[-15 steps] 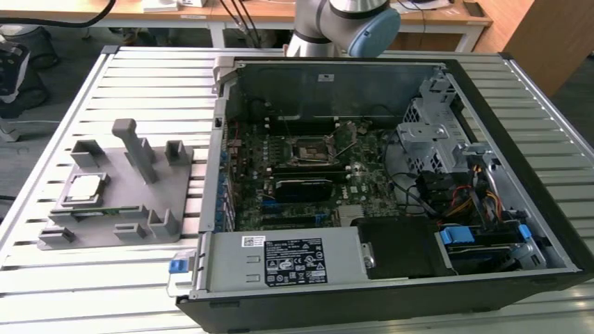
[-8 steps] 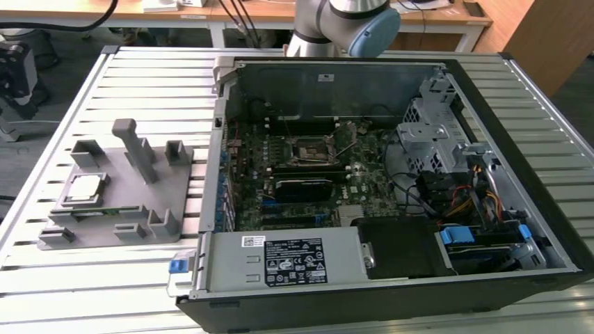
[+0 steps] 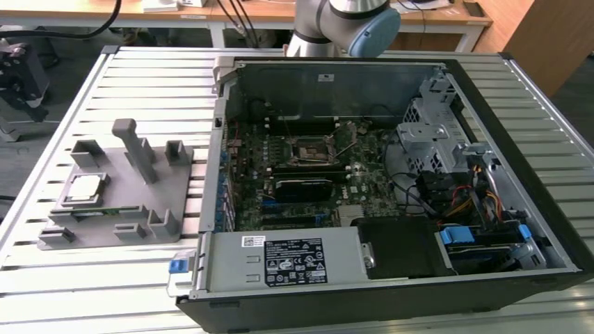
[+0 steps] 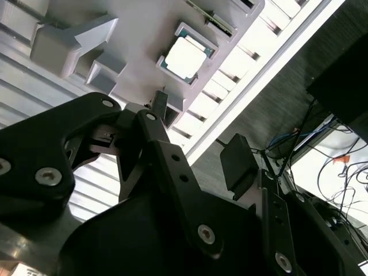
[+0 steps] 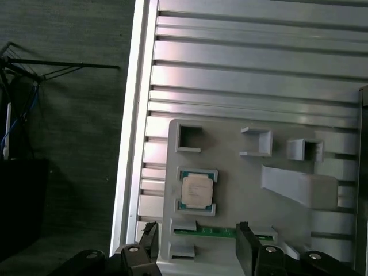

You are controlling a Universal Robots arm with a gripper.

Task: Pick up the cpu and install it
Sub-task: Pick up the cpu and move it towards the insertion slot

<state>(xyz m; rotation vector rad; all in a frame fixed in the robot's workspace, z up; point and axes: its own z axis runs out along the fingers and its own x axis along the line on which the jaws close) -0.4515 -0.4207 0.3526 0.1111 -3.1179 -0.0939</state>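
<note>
Nearest the cameras in both wrist views, my gripper (image 5: 195, 244) had its claw spread wide, with nothing between the fingers (image 5: 248, 247). Just past the fingertips, the cpu (image 5: 196, 191) lay flat with its silver face up, seated in its recess on the grey fixture (image 5: 230, 167) and clear of both fingers. In the exterior view that fixture stood on the slatted table (image 3: 139, 76) at the exterior view's left, the chip near its outer edge. Farther off, the open computer case (image 3: 371, 69) lay beside the fixture, and deep on its board sat the black socket (image 3: 309, 149), which looked bare as far as I could tell. I judged the job barely begun: the gripper was still off to the side of the chip, the pick-up was not yet made, and the whole installation remained.
</note>
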